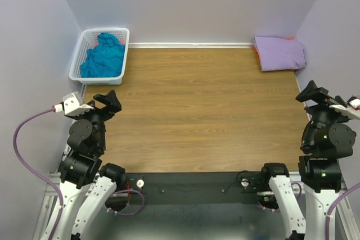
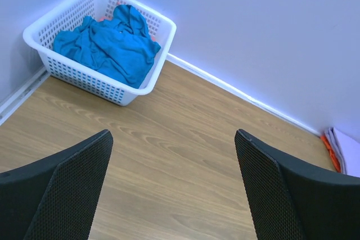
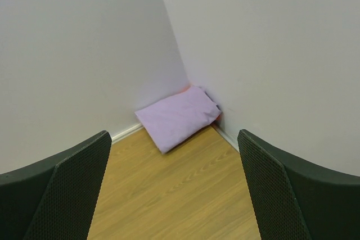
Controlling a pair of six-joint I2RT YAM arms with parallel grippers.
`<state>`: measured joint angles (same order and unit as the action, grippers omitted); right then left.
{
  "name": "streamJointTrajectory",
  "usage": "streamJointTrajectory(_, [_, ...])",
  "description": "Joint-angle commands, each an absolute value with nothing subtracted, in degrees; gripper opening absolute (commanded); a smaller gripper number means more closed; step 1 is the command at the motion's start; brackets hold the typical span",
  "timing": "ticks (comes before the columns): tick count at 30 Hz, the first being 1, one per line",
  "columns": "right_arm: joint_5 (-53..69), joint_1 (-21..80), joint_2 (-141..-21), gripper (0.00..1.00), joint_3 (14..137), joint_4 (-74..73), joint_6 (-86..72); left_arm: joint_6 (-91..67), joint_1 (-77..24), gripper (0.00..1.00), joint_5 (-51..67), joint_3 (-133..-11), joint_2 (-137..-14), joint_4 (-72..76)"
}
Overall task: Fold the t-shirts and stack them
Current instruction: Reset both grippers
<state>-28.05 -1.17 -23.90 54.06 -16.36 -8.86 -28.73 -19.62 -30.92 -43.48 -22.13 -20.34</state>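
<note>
A teal-blue t-shirt (image 1: 102,55) lies crumpled in the white lattice basket (image 1: 76,70) at the far left; it also shows in the left wrist view (image 2: 107,46). A folded lavender t-shirt (image 1: 279,53) lies in the far right corner on top of an orange t-shirt whose edge (image 1: 257,50) peeks out; both show in the right wrist view, lavender (image 3: 178,116) and orange edge (image 3: 215,118). My left gripper (image 1: 100,103) is open and empty at the table's left edge. My right gripper (image 1: 318,95) is open and empty at the right edge.
The wooden table (image 1: 197,111) is walled at the back and both sides by lavender-grey walls. The basket (image 2: 98,85) stands against the left wall. The arm bases and a purple cable (image 1: 22,133) are at the near edge.
</note>
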Motion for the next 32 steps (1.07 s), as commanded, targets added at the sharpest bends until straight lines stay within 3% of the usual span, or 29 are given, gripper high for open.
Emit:
streamJointTrajectory(1, [-26.04, -0.09, -22.94, 1.0, 51.42, -21.27, -7.21, -28.65, -19.51, 0.97, -34.63, -41.05, -19.43, -18.72])
streamJointTrajectory(32, [-23.38, 13.45, -19.34, 1.0, 46.67, -21.01, -7.65, -28.74, -19.51, 0.98, -34.98, -32.08, -16.18, -14.06])
